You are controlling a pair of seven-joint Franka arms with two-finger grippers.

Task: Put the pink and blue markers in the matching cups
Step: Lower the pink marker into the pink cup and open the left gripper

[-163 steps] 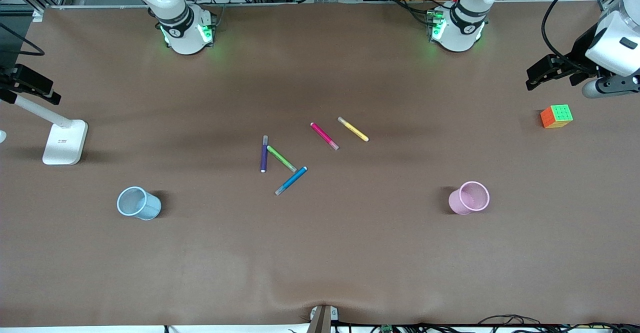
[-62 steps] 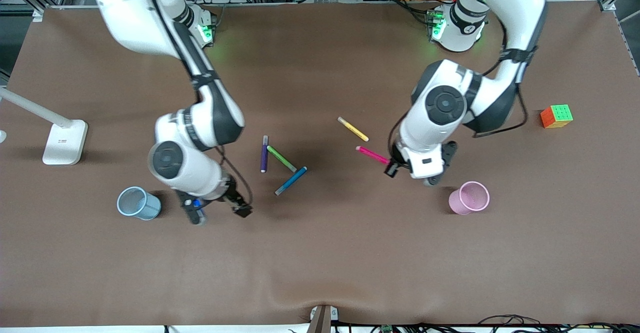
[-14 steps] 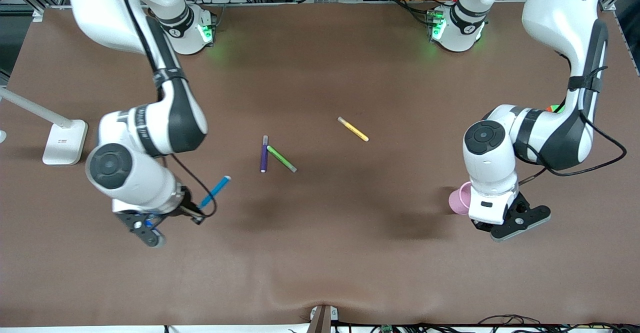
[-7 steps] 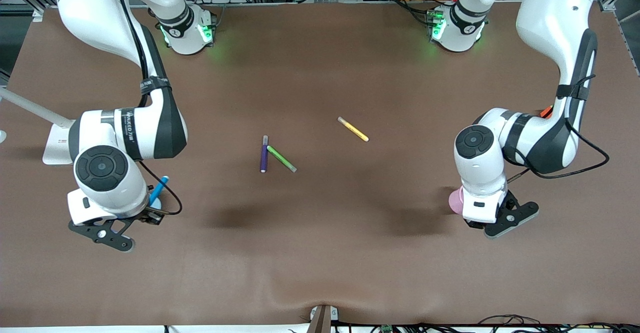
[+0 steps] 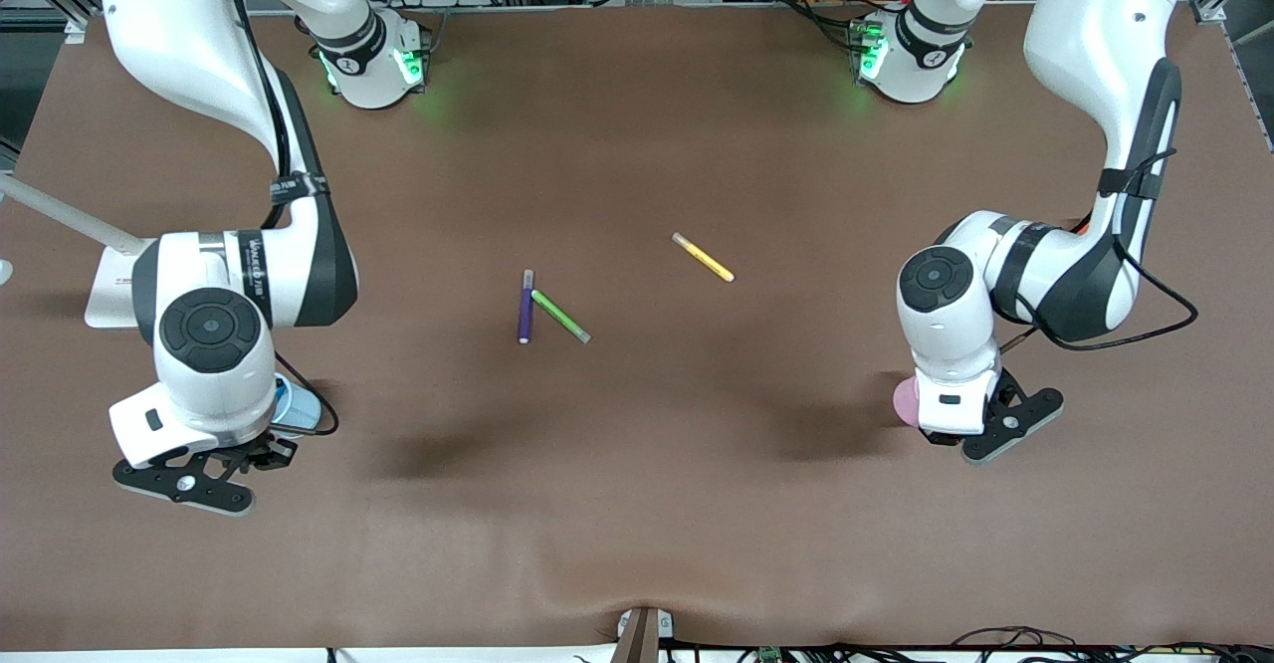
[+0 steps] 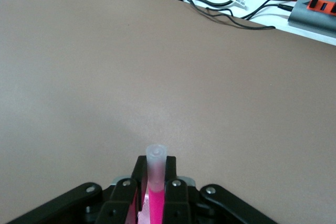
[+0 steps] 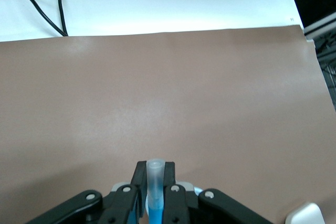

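Brown table cover (image 5: 637, 504), both arms out at their own ends of it. Right gripper (image 7: 154, 192) is clamped on the blue marker (image 7: 154, 205), pale cap sticking up between the fingers (image 7: 138, 182), and it's sitting right over the blue cup (image 5: 299, 406), which half hides under the wrist; the rest peeks out at about 3 o'clock from the wrist in the front view. Left gripper (image 6: 156, 184) is pinched shut on the pink marker (image 6: 156, 203), same deal, cap end up, hanging over the pink cup (image 5: 906, 400), of which just the edge shows at 9 o'clock from that wrist. Can't really tell if either marker tip is already down inside its cup, the wrists block it.

Mid-table the leftovers: purple marker (image 5: 525, 307) and green marker (image 5: 560, 316) lying together in a V, touching or almost, and a yellow marker (image 5: 703, 257) off at their 2 o'clock, well apart.
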